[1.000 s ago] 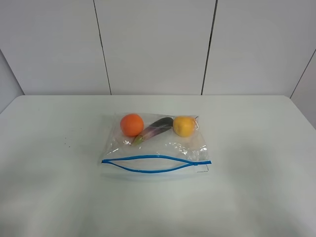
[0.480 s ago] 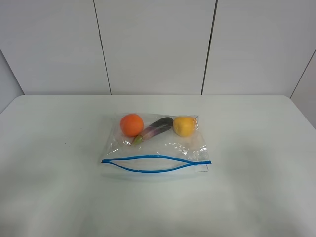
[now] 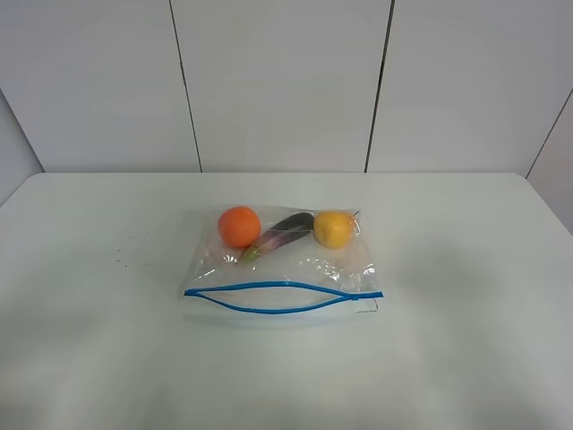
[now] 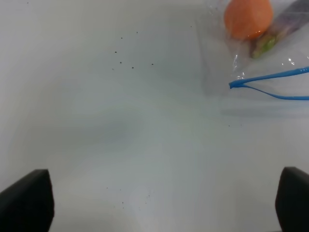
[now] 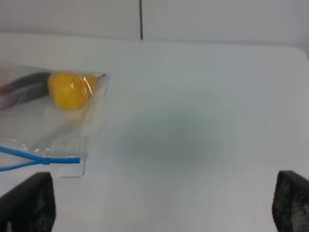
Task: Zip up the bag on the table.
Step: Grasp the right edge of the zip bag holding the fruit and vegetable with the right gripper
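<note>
The clear bag [image 3: 282, 264] lies flat in the middle of the white table [image 3: 466, 322]. Inside it are an orange [image 3: 239, 226], a purple eggplant [image 3: 286, 230] and a yellow fruit [image 3: 333, 228]. Its blue zipper strip [image 3: 282, 297] runs along the near edge, and the two blue lines gape apart in the middle. Neither gripper shows in the exterior high view. The left gripper [image 4: 159, 200] is open over bare table, apart from the bag's orange end [image 4: 247, 18]. The right gripper [image 5: 159, 203] is open, apart from the bag's yellow-fruit end [image 5: 71, 89].
A small clear tab [image 3: 367, 305] sticks out at the right end of the zipper strip. A few dark specks [image 4: 126, 58] mark the table left of the bag. A white panelled wall [image 3: 282, 81] stands behind the table's far edge.
</note>
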Robot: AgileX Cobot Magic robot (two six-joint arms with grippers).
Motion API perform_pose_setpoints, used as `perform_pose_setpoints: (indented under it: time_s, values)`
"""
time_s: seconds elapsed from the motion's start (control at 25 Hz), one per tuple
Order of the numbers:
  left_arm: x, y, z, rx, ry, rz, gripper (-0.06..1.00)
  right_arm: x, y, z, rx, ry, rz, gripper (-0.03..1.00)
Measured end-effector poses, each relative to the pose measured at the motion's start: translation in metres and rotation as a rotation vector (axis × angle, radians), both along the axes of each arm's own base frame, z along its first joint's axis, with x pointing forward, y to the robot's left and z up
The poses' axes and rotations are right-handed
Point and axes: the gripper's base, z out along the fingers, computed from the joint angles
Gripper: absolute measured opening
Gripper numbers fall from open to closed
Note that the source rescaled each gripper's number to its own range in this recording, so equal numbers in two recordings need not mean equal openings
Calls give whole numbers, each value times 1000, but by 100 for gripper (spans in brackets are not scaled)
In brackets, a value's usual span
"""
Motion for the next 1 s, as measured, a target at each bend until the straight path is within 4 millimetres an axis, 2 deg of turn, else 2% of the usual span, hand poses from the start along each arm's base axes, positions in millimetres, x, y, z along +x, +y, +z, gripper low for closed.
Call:
perform_pose_setpoints:
  time_s: [0.12, 0.28, 0.48, 0.68, 0.88, 1.0]
  values:
    - [0, 0, 0, 0, 0, 0, 100, 51, 1, -9, 16, 167, -2, 100]
    - [0, 0, 0, 0, 0, 0, 100, 122, 8, -36, 41, 406, 54, 100]
    - [0, 0, 0, 0, 0, 0, 100, 194, 21, -66, 128, 590, 172, 100]
    - [0, 0, 0, 0, 0, 0, 100, 237, 13, -102, 356, 727, 277, 100]
    - [0, 0, 0, 0, 0, 0, 100, 260, 0, -142, 662, 747, 398, 100]
    - [0, 0, 0, 0, 0, 0, 100, 269, 3, -163, 772, 746, 503, 100]
